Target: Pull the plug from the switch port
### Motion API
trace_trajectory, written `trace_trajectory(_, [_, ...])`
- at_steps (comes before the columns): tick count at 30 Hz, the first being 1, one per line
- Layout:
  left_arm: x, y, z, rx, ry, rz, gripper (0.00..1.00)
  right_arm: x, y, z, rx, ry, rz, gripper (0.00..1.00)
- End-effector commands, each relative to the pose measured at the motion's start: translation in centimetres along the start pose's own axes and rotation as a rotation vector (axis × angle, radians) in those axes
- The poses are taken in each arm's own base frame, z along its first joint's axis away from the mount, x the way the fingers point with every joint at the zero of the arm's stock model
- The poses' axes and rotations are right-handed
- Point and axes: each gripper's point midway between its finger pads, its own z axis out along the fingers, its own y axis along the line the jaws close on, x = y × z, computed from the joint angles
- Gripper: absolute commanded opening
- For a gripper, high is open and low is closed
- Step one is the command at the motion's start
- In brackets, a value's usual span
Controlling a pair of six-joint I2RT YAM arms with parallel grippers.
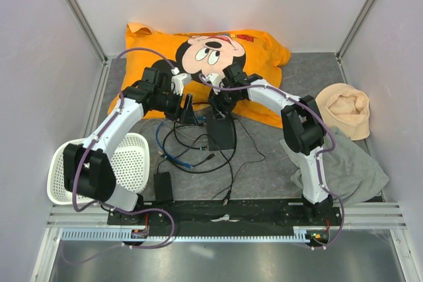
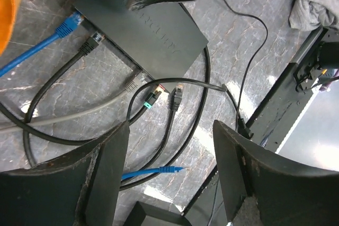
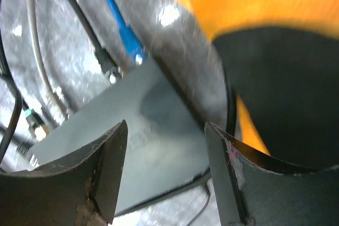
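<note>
Now, left gripper: fingers apart with nothing between them; I hang above the cable tangle, touching nothing.
Right gripper: fingers apart, holding nothing. My wrist view is blurred, and the box's flat top fills the gap beneath them.
Switch: flat on the grey mat, just ahead of my left gripper's fingertips. One right-gripper finger hangs over its far end.
Port edge: the long side turned toward the finger at the left of my left wrist view.
Blue plug: against the far end of that edge.
Black plug: just beside the blue plug, also at the edge.
Grey plug: at the near end of the edge, closest to my left fingertips.
Teal-tipped plug: at the near corner; I cannot tell whether it is seated.
Loose black plug: on the mat just off that corner, clear of the box.
Crowding: cable loops cover the mat under and beside the port-side finger.
Open room: bare mat beyond the other finger, out to the black base rail.
Far boundary: orange cushion lies close behind the switch.
</note>
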Motion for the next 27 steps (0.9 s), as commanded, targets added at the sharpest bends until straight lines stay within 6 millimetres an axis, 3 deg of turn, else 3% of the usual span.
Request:
trace_trajectory(1, [-1.0, -1.4, -2.0, 0.035, -0.098, 0.056, 0.72, -2.7, -0.1, 1.4, -0.026, -0.070, -0.071, 0.69])
trace_trajectory(6, [-0.9, -1.0, -1.1, 0.048, -0.126, 0.022, 0.72, -0.3, -1.4, 3.1, -0.007, 0.028, -0.072, 0.68])
trace_trajectory(10, [-1.6, -1.2, -1.8, 0.039, -0.125, 0.077, 0.72, 2.9, -0.5, 3.2, -0.039, 0.108, -0.054, 0.67])
trace_trajectory(12, [-1.5, -0.9, -1.9, 0.026, -0.125, 0.095, 0.72, 3.4, 0.2, 2.5, -0.044, 0.112, -0.037, 0.66])
trace_trajectory(13, [-1.4, -0.8, -1.8, 0.024, -0.124, 0.095, 0.72, 4.8, 0.6, 2.6, -0.052, 0.132, -0.001, 0.66])
trace_trajectory(15, [-1.4, -0.8, -1.8, 0.029, -0.128, 0.105, 0.72, 4.9, 1.7, 1.8, -0.058, 0.119, 0.013, 0.65])
trace_trajectory(16, [-1.0, -0.7, -1.6, 0.033, -0.118, 0.097, 0.72, 6.3, 2.4, 1.9, -0.065, 0.140, 0.035, 0.65])
trace_trajectory(18, [-0.6, -0.5, -1.1, 0.043, -0.108, 0.095, 0.72, 6.4, 3.9, 1.4, -0.078, 0.139, 0.021, 0.65])
trace_trajectory(19, [-0.2, -0.3, -0.8, 0.045, -0.100, 0.089, 0.72, 7.4, 4.6, 1.4, -0.085, 0.160, 0.028, 0.64])
trace_trajectory(23, [0.0, -0.3, -0.1, 0.070, -0.105, 0.045, 0.72, 7.5, 7.9, 0.7, -0.113, 0.158, 0.010, 0.64])
trace_trajectory(27, [-0.2, -0.3, -0.1, 0.071, -0.116, 0.049, 0.72, 7.3, 9.1, 0.5, -0.114, 0.155, -0.013, 0.64])
